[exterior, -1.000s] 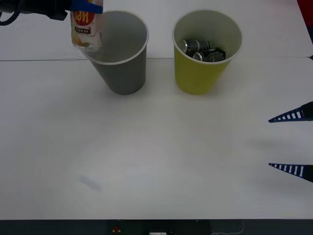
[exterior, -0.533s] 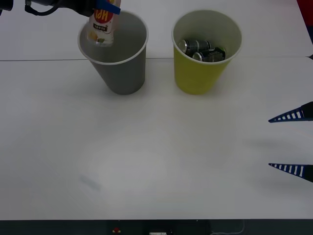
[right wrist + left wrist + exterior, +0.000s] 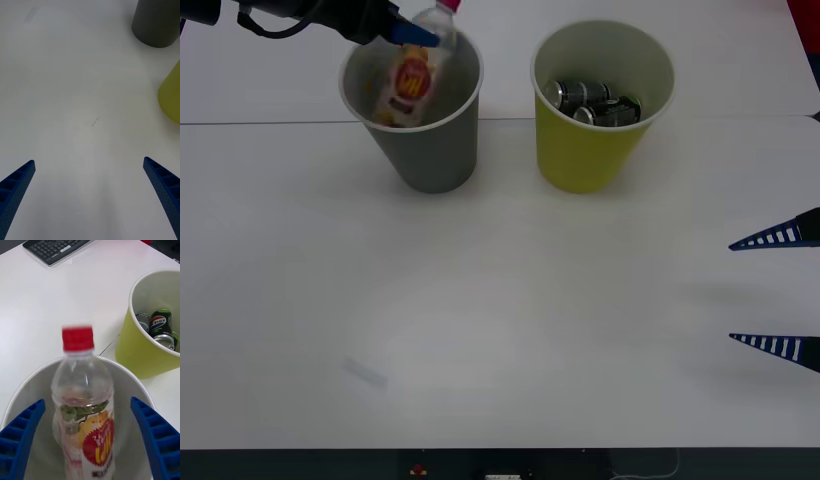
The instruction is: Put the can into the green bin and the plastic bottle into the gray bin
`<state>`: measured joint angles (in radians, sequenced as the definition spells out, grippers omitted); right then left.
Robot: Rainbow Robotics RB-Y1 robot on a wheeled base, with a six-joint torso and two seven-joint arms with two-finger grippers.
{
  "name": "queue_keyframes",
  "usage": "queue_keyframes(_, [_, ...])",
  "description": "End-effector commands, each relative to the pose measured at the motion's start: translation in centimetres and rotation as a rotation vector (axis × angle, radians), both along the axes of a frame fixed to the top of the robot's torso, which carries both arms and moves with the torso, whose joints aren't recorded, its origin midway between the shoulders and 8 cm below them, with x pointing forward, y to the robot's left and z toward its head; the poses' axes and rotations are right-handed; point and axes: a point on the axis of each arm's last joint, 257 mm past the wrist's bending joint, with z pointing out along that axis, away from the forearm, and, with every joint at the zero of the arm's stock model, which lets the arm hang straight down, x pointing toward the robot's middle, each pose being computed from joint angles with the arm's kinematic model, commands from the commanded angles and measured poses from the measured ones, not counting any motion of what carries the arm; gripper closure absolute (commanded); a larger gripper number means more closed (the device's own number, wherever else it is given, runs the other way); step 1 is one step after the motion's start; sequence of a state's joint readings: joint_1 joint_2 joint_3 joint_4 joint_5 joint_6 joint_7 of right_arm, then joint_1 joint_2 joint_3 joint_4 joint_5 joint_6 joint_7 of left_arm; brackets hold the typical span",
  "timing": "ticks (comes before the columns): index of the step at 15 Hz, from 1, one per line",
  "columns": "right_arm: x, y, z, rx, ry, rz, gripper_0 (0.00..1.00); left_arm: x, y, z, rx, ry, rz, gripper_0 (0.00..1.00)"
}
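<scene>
Now left pincer [image 3: 90, 442] gapes around plastic bottle [image 3: 84, 405].

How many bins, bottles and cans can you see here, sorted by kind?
Bins: 2, the gray bin and the green bin.
Plastic bottles: 1, the plastic bottle inside the gray bin, with the open left gripper on either side of it.
Cans: at least 3 showing in the green bin, such as this can; more may lie hidden.
Total: at least 6.

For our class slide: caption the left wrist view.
Open left gripper above the gray bin, plastic bottle dropping in.
</scene>
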<state>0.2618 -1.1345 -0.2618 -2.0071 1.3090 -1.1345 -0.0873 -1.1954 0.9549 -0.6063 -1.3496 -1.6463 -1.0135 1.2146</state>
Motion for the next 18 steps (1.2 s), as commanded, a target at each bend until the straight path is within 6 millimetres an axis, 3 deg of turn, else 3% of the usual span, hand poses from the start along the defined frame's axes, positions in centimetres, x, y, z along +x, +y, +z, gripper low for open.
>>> queue_keyframes(1, [0.0,0.0,0.0,0.0,0.0,0.0,0.0,-1.0,-0.4,0.7,-0.03,0.007,-0.05,0.0])
queue_keyframes(5, [0.0,0.0,0.0,0.0,0.0,0.0,0.0,-3.4,0.3,1.2,-0.153,-0.007,-0.163,0.0])
queue_keyframes(9, [0.0,0.0,0.0,0.0,0.0,0.0,0.0,-7.2,3.3,0.5,-0.137,-0.14,-0.266,0.0])
queue_keyframes(18, [0.0,0.0,0.0,0.0,0.0,0.0,0.0,-16.6,9.5,-5.9,-0.013,-0.171,-0.395,0.0])
